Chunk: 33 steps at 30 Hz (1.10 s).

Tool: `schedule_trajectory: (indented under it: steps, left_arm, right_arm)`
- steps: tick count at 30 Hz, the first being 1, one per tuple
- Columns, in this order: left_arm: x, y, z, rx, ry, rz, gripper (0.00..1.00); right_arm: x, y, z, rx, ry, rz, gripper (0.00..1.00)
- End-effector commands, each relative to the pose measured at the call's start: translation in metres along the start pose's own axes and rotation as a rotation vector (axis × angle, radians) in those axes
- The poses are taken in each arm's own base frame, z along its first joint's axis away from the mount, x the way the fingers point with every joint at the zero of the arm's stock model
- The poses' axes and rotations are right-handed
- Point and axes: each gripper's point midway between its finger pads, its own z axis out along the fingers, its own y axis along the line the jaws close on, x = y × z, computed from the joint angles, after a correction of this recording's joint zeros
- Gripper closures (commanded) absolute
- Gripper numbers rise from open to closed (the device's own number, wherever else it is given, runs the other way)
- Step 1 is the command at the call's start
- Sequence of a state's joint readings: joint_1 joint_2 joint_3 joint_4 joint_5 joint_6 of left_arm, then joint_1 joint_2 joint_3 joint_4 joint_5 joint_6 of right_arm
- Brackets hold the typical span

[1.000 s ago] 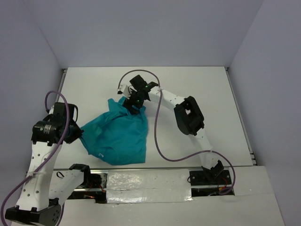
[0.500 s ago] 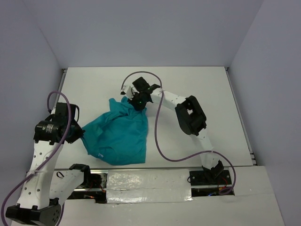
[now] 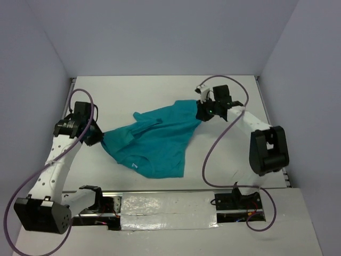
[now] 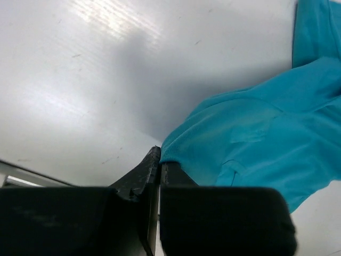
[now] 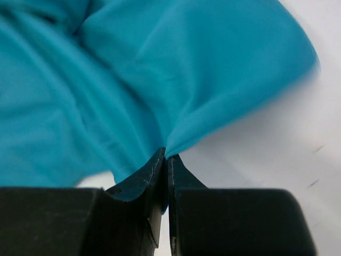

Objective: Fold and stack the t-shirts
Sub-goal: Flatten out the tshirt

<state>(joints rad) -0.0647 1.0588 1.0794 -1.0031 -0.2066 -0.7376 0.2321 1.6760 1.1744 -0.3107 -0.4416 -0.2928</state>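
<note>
One teal t-shirt is stretched between both arms above the white table. My left gripper is shut on its left edge, and in the left wrist view the cloth leaves the pinched fingertips toward the right. My right gripper is shut on the shirt's right corner at the back right. The right wrist view shows teal fabric fanning up out of the closed fingertips. A tiny pale mark shows near the shirt's lower edge.
Grey walls enclose the table on three sides. A metal rail with both arm bases runs along the near edge. The right arm's purple cable loops over the table beside the shirt.
My right gripper shut on the shirt's upper corner and pulled it right. The left gripper moved down and back. The bunched shirt is now spread out between them.
</note>
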Motion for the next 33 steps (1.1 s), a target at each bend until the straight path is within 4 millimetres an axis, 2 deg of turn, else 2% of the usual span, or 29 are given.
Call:
schedule_trajectory:
  steps: [1, 2, 3, 4, 5, 6, 7, 8, 9, 12, 14, 16, 17, 18, 19, 22, 24, 25, 26, 30, 33]
  left_arm:
    - [-0.027, -0.028, 0.015, 0.093, -0.046, 0.026, 1.00]
    - [-0.030, -0.031, 0.018, 0.100, -0.044, 0.023, 1.00]
    - [-0.036, -0.035, 0.019, 0.115, -0.055, 0.028, 1.00]
    - [-0.036, -0.036, 0.025, 0.114, -0.037, 0.026, 1.00]
    - [-0.037, -0.037, 0.028, 0.117, -0.029, 0.032, 1.00]
    - [-0.037, -0.036, 0.031, 0.116, -0.022, 0.031, 1.00]
    - [-0.036, -0.035, 0.033, 0.116, -0.016, 0.032, 1.00]
    - [-0.031, -0.029, 0.037, 0.105, -0.001, 0.041, 1.00]
    - [-0.034, -0.021, 0.039, 0.091, -0.006, 0.026, 1.00]
    - [-0.032, 0.002, 0.047, 0.058, 0.002, -0.003, 1.00]
    - [-0.026, 0.012, 0.052, 0.044, 0.021, 0.002, 1.00]
    - [-0.025, 0.017, 0.055, 0.044, 0.032, -0.006, 1.00]
    - [-0.018, 0.017, 0.059, 0.053, 0.062, -0.002, 1.00]
    - [-0.016, 0.017, 0.061, 0.054, 0.076, 0.003, 1.00]
    - [-0.010, 0.016, 0.063, 0.065, 0.103, 0.004, 1.00]
    - [0.000, 0.012, 0.064, 0.093, 0.147, 0.002, 1.00]
    - [0.005, 0.008, 0.061, 0.122, 0.159, -0.003, 1.00]
    - [0.007, 0.006, 0.060, 0.134, 0.170, -0.009, 1.00]
    - [0.008, 0.003, 0.059, 0.148, 0.178, -0.022, 1.00]
    - [0.018, -0.011, 0.053, 0.231, 0.221, -0.066, 1.00]
    - [0.031, -0.019, 0.051, 0.286, 0.270, -0.096, 1.00]
  right_arm:
    - [0.024, 0.028, -0.019, -0.070, -0.036, 0.066, 0.89]
    - [0.046, 0.030, -0.022, -0.067, -0.007, 0.099, 0.89]
    - [0.045, 0.025, -0.035, -0.038, -0.036, 0.127, 0.89]
    - [0.053, 0.026, -0.040, -0.031, -0.029, 0.152, 0.90]
    - [0.071, 0.029, -0.043, -0.033, -0.006, 0.190, 0.90]
    - [0.071, 0.029, -0.053, -0.017, -0.028, 0.198, 0.91]
    - [0.087, 0.027, -0.058, 0.003, -0.011, 0.230, 0.91]
    - [0.093, 0.026, -0.063, 0.016, -0.013, 0.239, 0.92]
    - [0.087, 0.023, -0.073, 0.041, -0.049, 0.233, 0.93]
    - [0.093, 0.021, -0.089, 0.070, -0.056, 0.257, 0.94]
    - [0.086, 0.019, -0.096, 0.082, -0.060, 0.214, 0.95]
    - [0.088, 0.025, -0.104, 0.058, -0.015, 0.208, 0.95]
    - [0.079, 0.024, -0.109, 0.045, -0.017, 0.138, 0.95]
    - [0.091, 0.035, -0.114, -0.002, 0.049, 0.144, 0.95]
    - [0.084, 0.035, -0.120, -0.014, 0.065, 0.107, 0.95]
    - [0.121, 0.039, -0.131, -0.063, 0.227, -0.017, 0.95]
    - [0.134, 0.038, -0.143, -0.052, 0.236, -0.163, 0.95]
    - [0.151, 0.042, -0.145, -0.052, 0.259, -0.197, 0.95]
    - [0.149, 0.044, -0.152, -0.040, 0.228, -0.289, 0.95]
    - [0.172, 0.066, -0.159, -0.089, 0.245, -0.289, 0.94]
    - [0.187, 0.081, -0.161, -0.154, 0.279, -0.234, 0.86]
